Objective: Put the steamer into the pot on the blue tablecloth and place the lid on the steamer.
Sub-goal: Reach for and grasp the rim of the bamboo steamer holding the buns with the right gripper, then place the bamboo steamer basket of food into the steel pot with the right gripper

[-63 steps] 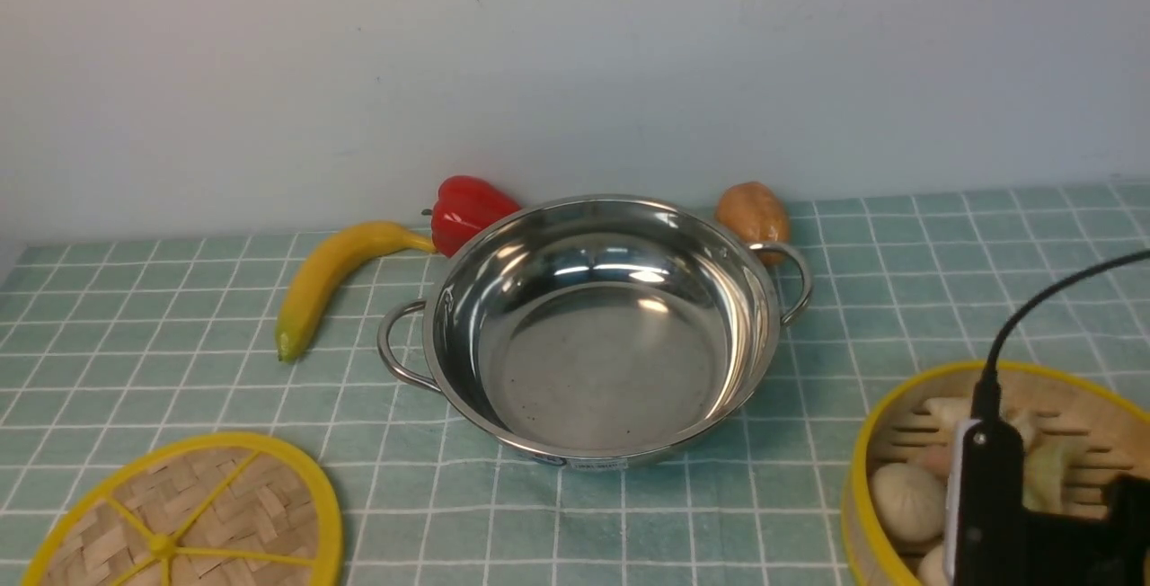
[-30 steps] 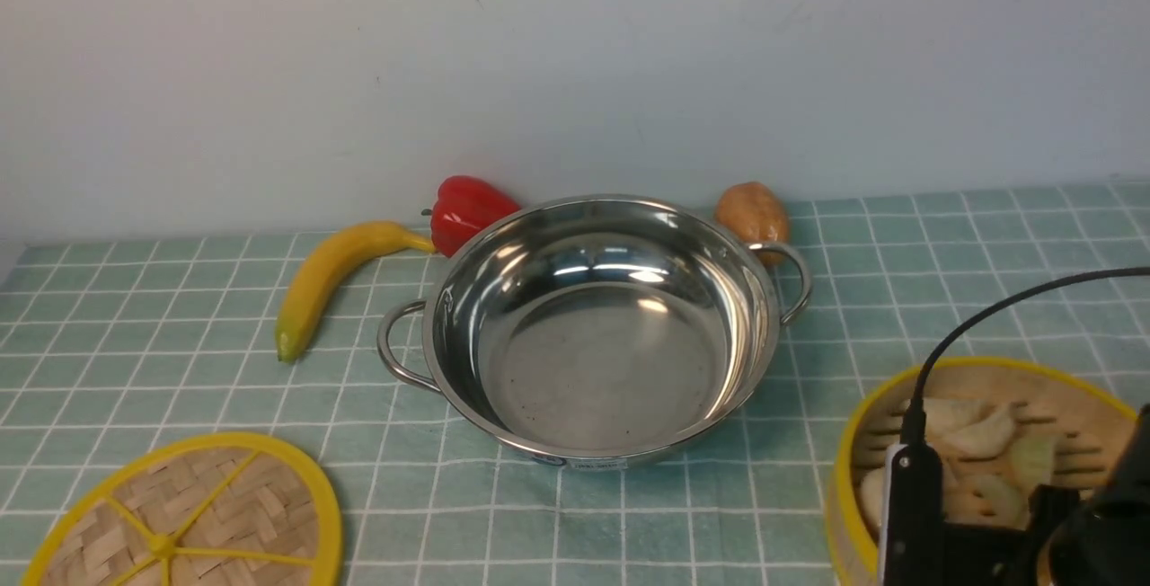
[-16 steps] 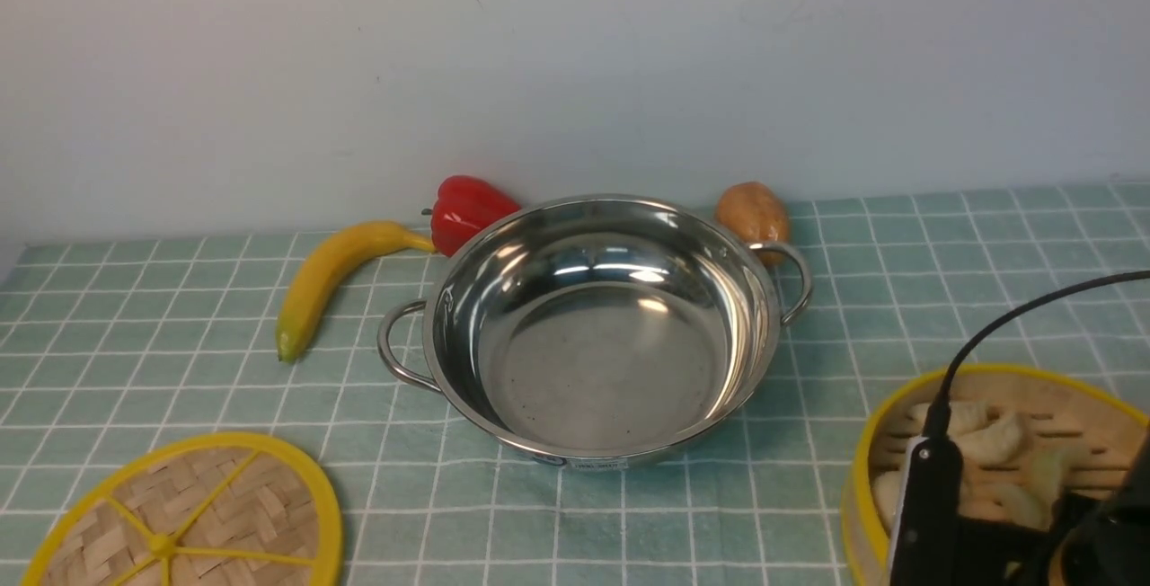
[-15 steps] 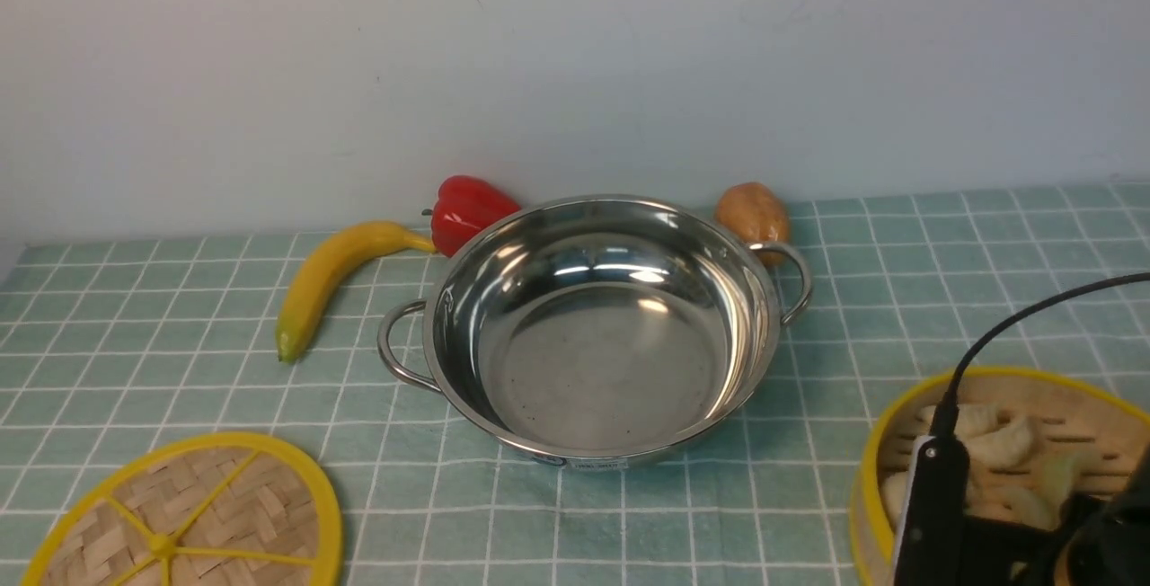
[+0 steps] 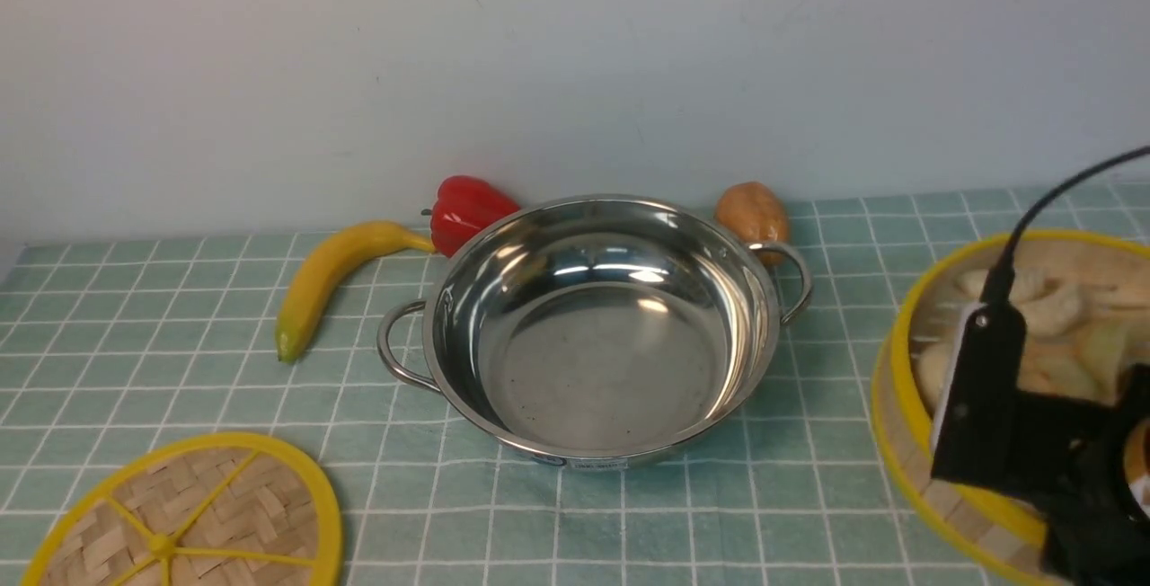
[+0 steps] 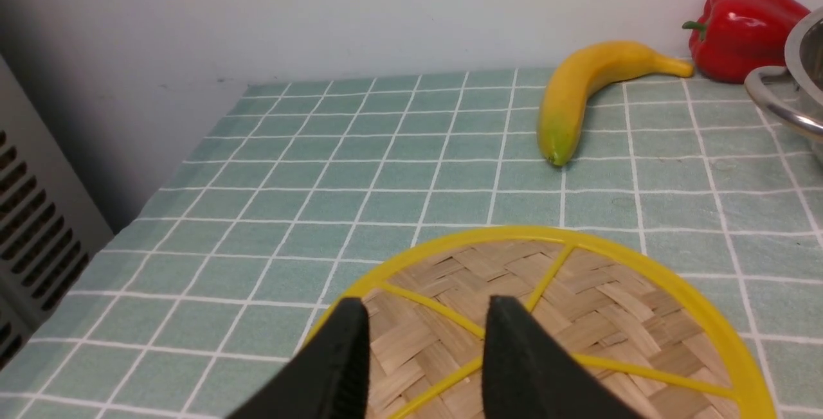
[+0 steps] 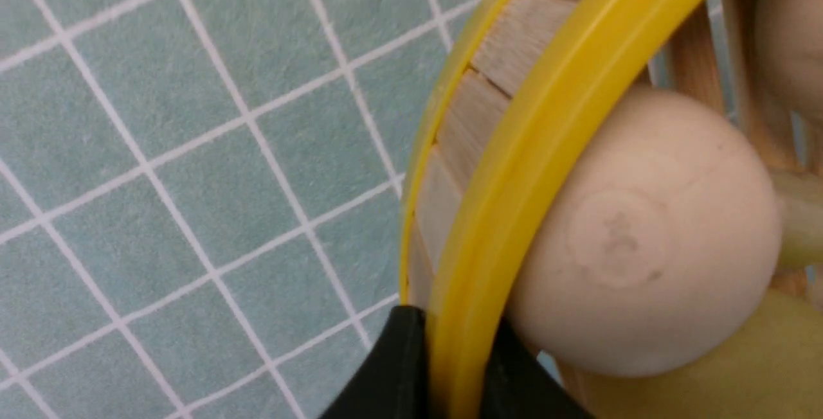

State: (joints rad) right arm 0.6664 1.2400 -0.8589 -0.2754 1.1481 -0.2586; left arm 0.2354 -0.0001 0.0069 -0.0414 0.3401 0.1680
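Probably a lab's mock kitchen: the blue tablecloth (image 5: 180, 370) against a bare wall (image 5: 575, 56), toy-looking banana (image 5: 328, 276) and red pepper (image 5: 467, 208) at centre left

At the lower middle of the frame the right end effector (image 7: 450, 348) pinches the steamer (image 7: 514, 130) by its yellow rim, one black finger outside the bamboo wall and one inside. A pale round bun (image 7: 643, 232) lies against the rim's inner side at centre right. The blue tablecloth (image 7: 193, 149) fills the frame's left half.
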